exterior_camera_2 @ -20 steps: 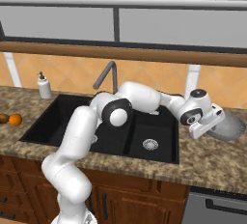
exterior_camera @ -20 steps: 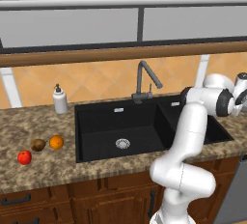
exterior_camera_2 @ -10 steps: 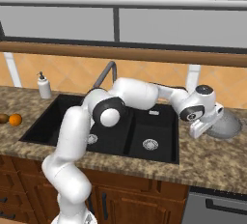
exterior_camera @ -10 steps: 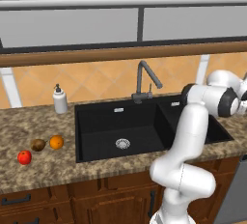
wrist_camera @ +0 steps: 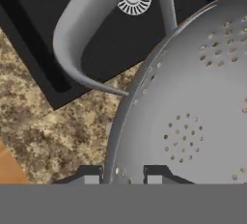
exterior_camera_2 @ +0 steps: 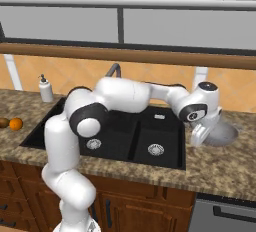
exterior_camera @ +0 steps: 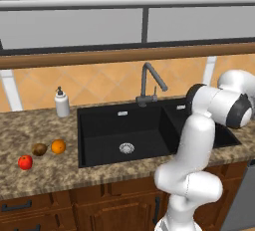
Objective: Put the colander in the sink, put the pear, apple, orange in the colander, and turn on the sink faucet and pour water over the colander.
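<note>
From my remote station I see the white arm stretched across to the right end of the speckled brown granite tabletop (exterior_camera_2: 220,166), where its claw (wrist_camera: 123,174) has closed on the rim of the silvery-white perforated metal colander (exterior_camera_2: 222,133). In the hand view, the two dark fingertips (wrist_camera: 90,174) sit either side of the colander's edge, one outside the wall and one inside the bowl, and one of its loop handles (wrist_camera: 87,35) arches out over the corner of the sink. The colander is held above the tabletop just to the right of the black rectangular double-basin sink (exterior_camera_2: 130,136), beside the smaller bowl.

The tall dark grey metal faucet (exterior_camera: 149,83) with its thin angled spout stands at the back of the sink, behind the right side of the large basin. A round silver drain (exterior_camera: 126,148) marks the floor of the large bowl, and another (exterior_camera_2: 156,149) the smaller one.

At the far left of the tabletop, well apart from the colander, I count three fruits in a loose row: the small shiny red apple (exterior_camera: 25,162) nearest the front edge, the brownish-olive pear (exterior_camera: 39,149) in the middle, and the bright orange round fruit (exterior_camera: 58,146) closest to the sink. The pear and the orange sit just beside each other. A white soap dispenser bottle (exterior_camera: 62,103) stands behind them against the tan tiled wall (exterior_camera: 104,83).
</note>
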Controlling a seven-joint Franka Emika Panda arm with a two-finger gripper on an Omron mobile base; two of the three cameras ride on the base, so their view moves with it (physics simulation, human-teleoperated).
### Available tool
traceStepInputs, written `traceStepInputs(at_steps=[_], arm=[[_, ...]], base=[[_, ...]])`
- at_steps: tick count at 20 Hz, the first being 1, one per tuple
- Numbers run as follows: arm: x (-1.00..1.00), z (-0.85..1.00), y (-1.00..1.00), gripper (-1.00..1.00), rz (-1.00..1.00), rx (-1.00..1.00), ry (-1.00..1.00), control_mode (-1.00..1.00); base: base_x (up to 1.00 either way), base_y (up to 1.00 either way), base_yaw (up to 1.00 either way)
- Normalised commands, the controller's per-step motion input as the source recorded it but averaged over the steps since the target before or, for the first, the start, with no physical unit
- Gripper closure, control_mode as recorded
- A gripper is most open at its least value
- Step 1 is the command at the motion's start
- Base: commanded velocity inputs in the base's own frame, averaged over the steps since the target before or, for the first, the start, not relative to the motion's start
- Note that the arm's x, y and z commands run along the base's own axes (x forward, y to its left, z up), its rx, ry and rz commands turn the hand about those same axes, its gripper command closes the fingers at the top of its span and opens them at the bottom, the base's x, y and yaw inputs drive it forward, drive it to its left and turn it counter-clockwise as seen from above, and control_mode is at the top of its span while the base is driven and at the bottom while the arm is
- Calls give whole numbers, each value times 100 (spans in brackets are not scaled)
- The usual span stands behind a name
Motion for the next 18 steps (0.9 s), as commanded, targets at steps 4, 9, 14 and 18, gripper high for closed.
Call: traceStepInputs(at_steps=[4, 9, 14, 18], arm=[[-70, 29, 78, 100, 16, 0, 9, -100], [-70, 26, 87, 100, 13, 0, 0, -100], [-63, 19, 94, 100, 14, 0, 0, -100], [-29, 19, 100, 100, 24, -1, 0, -100]], base=[[0, 0, 0], [0, 0, 0], [0, 0, 0], [0, 0, 0]])
